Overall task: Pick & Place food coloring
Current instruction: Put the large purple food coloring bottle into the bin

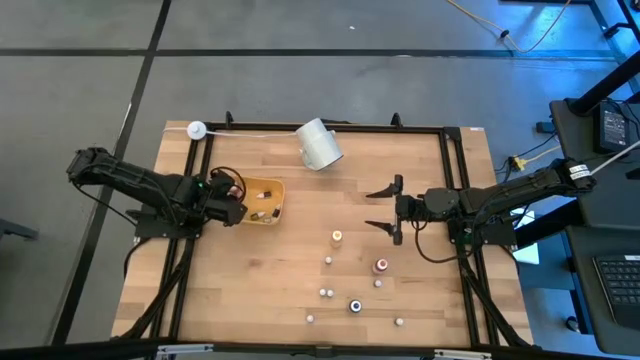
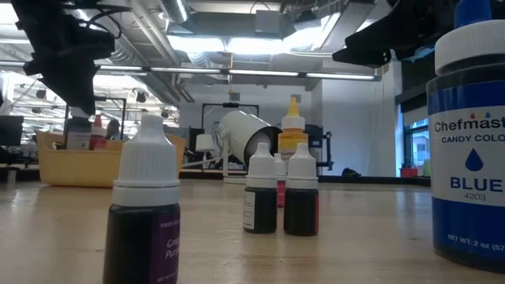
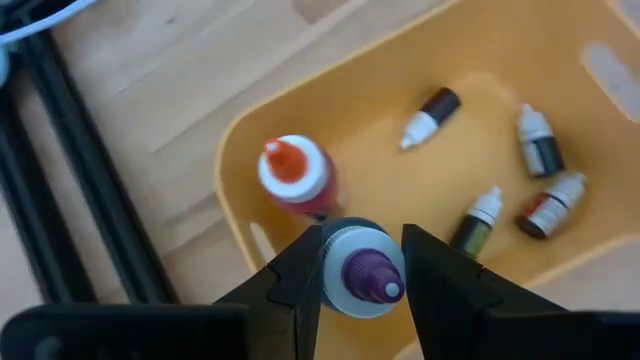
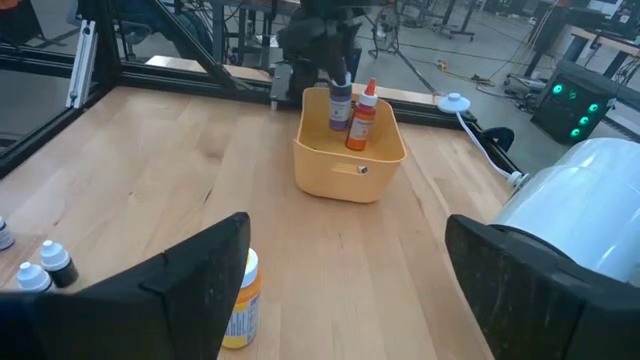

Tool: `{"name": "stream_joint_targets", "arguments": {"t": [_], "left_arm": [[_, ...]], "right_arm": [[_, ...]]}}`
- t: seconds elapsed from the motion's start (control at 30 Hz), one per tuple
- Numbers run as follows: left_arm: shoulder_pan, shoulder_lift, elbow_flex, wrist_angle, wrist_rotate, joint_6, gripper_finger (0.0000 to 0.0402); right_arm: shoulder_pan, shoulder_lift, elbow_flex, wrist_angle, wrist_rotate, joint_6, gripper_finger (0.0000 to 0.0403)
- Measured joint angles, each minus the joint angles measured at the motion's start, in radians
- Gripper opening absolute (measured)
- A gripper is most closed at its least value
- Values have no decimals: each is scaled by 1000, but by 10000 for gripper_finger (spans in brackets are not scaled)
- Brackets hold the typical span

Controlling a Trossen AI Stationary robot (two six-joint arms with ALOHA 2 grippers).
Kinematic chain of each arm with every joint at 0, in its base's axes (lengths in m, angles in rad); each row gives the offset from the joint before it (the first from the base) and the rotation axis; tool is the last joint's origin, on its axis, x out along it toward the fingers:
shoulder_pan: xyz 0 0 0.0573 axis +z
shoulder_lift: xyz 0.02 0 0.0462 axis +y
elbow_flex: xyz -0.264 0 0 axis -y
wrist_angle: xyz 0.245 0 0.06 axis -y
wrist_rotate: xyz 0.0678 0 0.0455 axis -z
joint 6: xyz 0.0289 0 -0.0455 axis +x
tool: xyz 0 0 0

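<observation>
**Purple-capped bottle held over the yellow tray**

Right now your left tool (image 3: pixel 360 275) is pinching a purple-capped dropper bottle (image 3: pixel 362 272) between its two fingers, holding it upright over the near corner of the yellow tray (image 1: pixel 278 190). Just beside it, an orange-tipped red bottle (image 3: pixel 293 173) is standing in the tray. Four small bottles are lying on the tray floor: two with dark contents (image 3: pixel 537 141), a greenish one (image 3: pixel 475 218) and a reddish one (image 3: pixel 550 204).

Your right tool (image 1: pixel 384 208) is hovering with its fingers spread wide and holding nothing, well apart from the tray, toward the right side of the wooden surface (image 1: pixel 250 270). A yellow-orange bottle (image 1: pixel 337 237) is standing near it, and more small bottles are sitting scattered toward the front edge, among them a red-capped one (image 1: pixel 381 265) and a blue one (image 1: pixel 355 306).

A white lamp with a cylindrical shade (image 1: pixel 319 144) is standing near the far edge.
</observation>
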Motion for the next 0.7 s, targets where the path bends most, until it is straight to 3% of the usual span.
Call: {"name": "stream_joint_targets", "arguments": {"t": [0.33,0.7], "left_arm": [[72,0,0,5,-19,-20,117],[78,0,-1,61,-6,-36,118]], "right_arm": [[0,0,0,0,0,0,337],[0,0,0,-3,0,0,337]]}}
